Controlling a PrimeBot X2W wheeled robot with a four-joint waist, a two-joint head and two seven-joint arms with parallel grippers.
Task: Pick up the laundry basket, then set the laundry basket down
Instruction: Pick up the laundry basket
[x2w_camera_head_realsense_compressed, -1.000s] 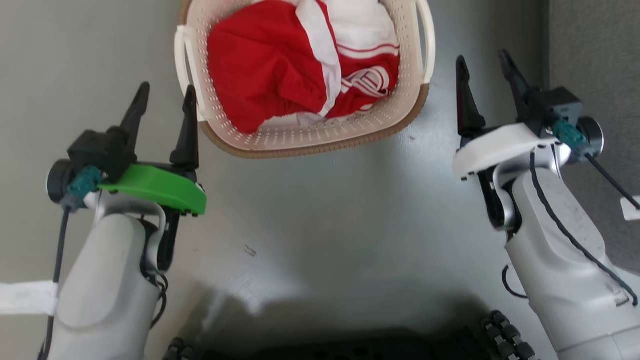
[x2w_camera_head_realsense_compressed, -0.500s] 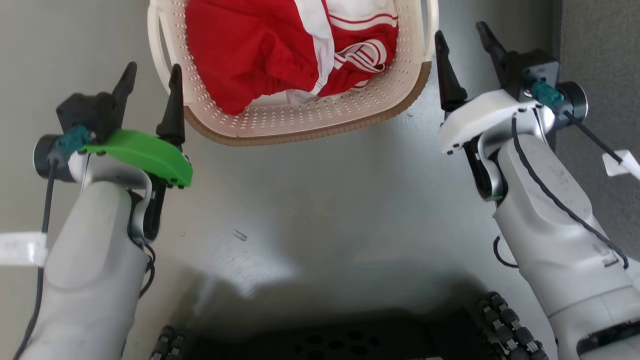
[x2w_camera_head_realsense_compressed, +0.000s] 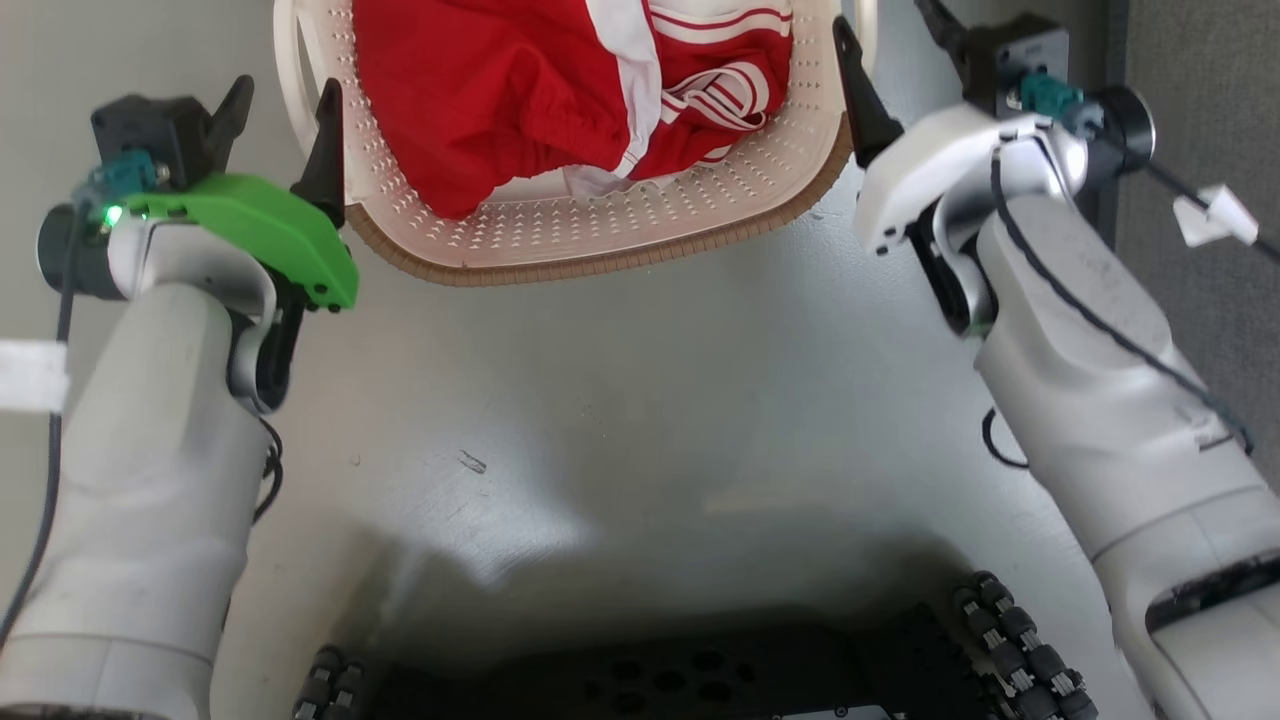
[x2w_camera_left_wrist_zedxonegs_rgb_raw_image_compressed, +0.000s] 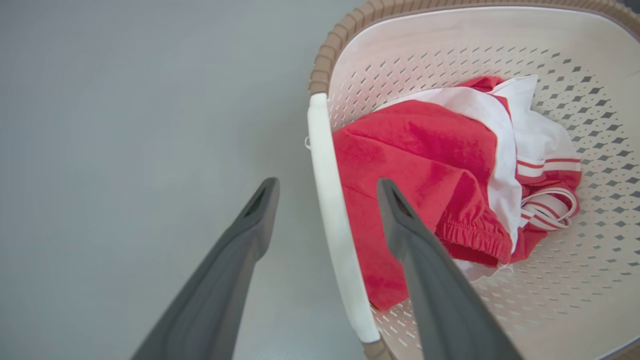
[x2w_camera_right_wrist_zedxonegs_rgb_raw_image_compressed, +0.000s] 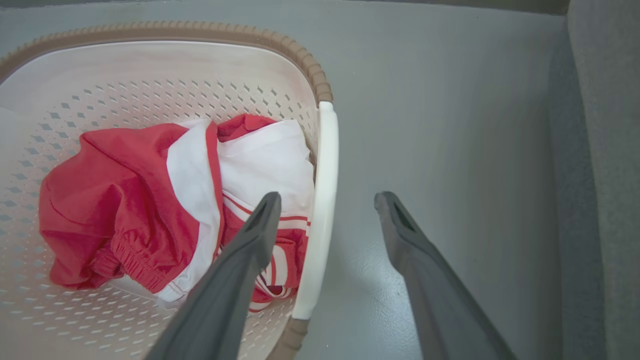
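Left hand (x2w_camera_head_realsense_compressed: 287, 95) wide open, straddling left white loop handle (x2w_camera_left_wrist_zedxonegs_rgb_raw_image_compressed: 332, 210); right hand (x2w_camera_head_realsense_compressed: 882, 20) wide open, straddling right handle (x2w_camera_right_wrist_zedxonegs_rgb_raw_image_compressed: 320, 200). Cream perforated plastic laundry basket (x2w_camera_head_realsense_compressed: 600, 235), brown woven rim, on grey floor (x2w_camera_head_realsense_compressed: 620, 400), red-and-white clothes (x2w_camera_head_realsense_compressed: 500, 90) inside.

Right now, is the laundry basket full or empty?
Partly full. Red-and-white clothes lie bunched in the basket, well below the rim, with bare perforated wall and floor showing around them.

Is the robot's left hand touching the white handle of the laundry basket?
Apart. The left wrist view shows the left hand open, its fingers straddling the laundry basket handle, with floor and cloth showing in the gaps.
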